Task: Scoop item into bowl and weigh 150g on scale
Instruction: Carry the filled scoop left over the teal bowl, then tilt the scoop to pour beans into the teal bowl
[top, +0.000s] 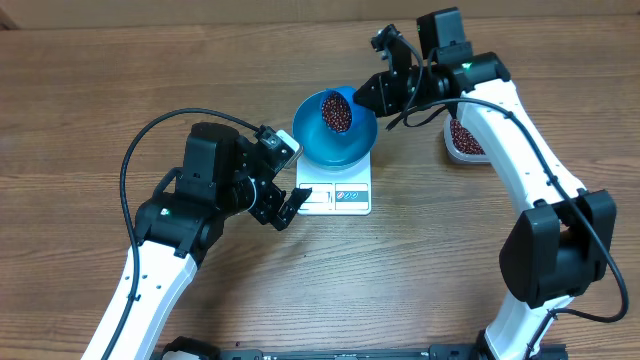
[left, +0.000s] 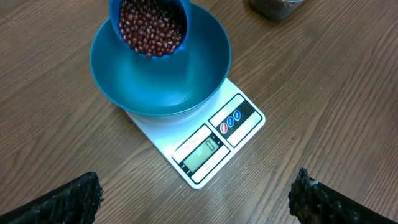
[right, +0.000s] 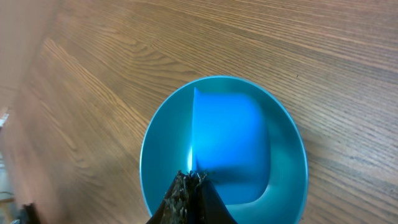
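Note:
The blue bowl (top: 318, 145) sits on the white scale (top: 345, 200), and its inside shows only bare blue (left: 186, 81). Above the bowl's far side hangs a small blue scoop (left: 151, 50) heaped with red-brown beans (left: 152, 25), tipped toward the left wrist camera. My right gripper (top: 365, 95) is shut on the scoop's handle. In the right wrist view the scoop's blue back (right: 230, 143) hangs over the bowl (right: 158, 155) just beyond the closed fingertips (right: 191, 180). My left gripper (left: 196, 193) stands wide open and holds nothing, high over the table in front of the scale's display (left: 205, 152).
A clear plastic tub (top: 465, 140) holding more beans stands on the table to the right of the scale, under the right arm. Its corner also shows at the top of the left wrist view as the tub (left: 273, 7). Bare wooden table (top: 420, 260) surrounds the scale.

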